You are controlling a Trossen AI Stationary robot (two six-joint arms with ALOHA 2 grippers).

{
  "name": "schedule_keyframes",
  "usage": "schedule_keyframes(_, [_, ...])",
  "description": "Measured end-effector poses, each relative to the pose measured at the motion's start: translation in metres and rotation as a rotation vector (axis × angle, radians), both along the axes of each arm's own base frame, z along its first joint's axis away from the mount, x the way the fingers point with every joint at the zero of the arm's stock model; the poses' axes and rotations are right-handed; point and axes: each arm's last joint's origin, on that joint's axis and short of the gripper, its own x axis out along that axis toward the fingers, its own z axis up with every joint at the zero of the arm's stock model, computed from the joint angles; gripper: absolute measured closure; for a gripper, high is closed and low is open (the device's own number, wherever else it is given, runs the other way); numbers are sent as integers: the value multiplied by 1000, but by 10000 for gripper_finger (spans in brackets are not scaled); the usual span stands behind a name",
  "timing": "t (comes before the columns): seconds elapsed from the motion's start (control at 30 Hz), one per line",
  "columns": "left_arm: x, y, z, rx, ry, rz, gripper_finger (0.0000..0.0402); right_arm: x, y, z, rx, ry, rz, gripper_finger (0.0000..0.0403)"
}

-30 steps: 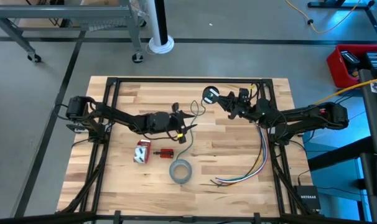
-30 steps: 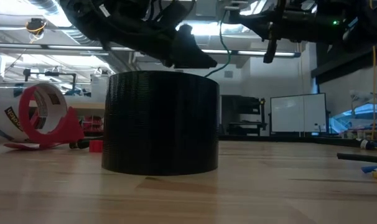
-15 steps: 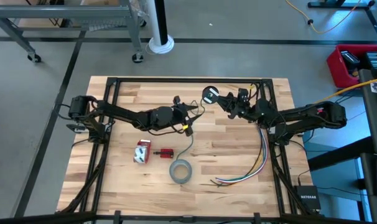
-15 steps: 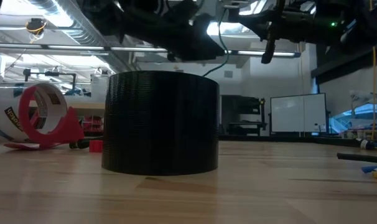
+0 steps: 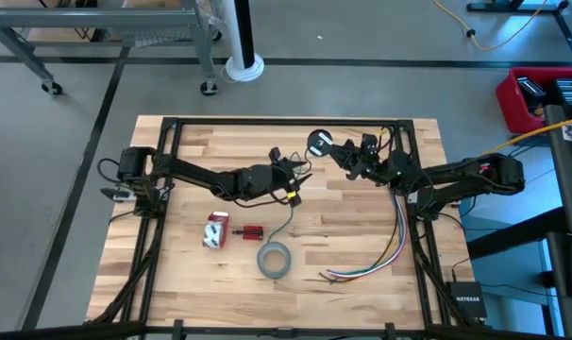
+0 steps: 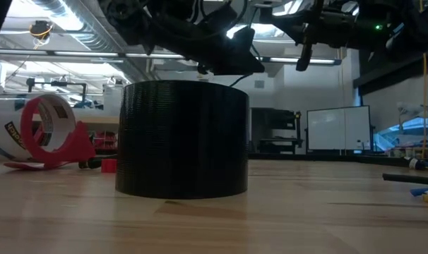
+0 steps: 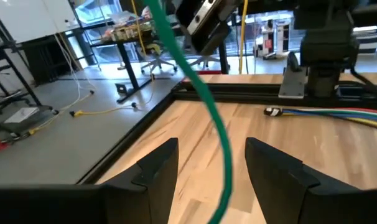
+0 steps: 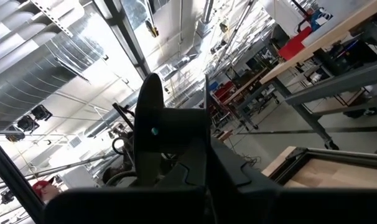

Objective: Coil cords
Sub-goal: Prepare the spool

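The cord is thin and dark, and shows green in the left wrist view (image 7: 221, 134). Its small round dark spool (image 5: 317, 144) is up at the far middle of the table, with my right gripper (image 5: 331, 149) shut on it. From the spool the cord (image 5: 293, 210) drops in a slack curve, and its lower end lies on the table by the grey tape roll (image 5: 274, 260). My left gripper (image 5: 300, 174) is open at mid-table, one finger on each side of the hanging cord (image 7: 223, 168). I see no touch there. My right gripper pinches the spool (image 8: 160, 118) by its edge between its two shut fingers (image 8: 232, 171). The fingers come from the table's right side and slant upward. The spool is lifted clear of the table, with the cord hanging slack below it.
A bunch of multicoloured wires (image 5: 385, 250) lies along the right side. A red and white tape dispenser (image 5: 215, 229) and a small red piece (image 5: 252, 231) lie left of the tape roll. Black frame rails (image 5: 267, 122) run round the tabletop.
My left gripper has reached toward the table's right and far edges, up to the hanging cord, which now runs between its open fingers. The spool has stayed where it was.
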Motion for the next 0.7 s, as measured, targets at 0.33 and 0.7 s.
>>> schedule_keyframes(0.33, [0, 0, -3, -57, 1, 4, 293, 0, -1, 0, -1, 5, -33, 400])
schedule_keyframes(0.7, [0, -3, -2, -197, -81, 15, 392, 0, -2, -1, -1, 15, -57, 401])
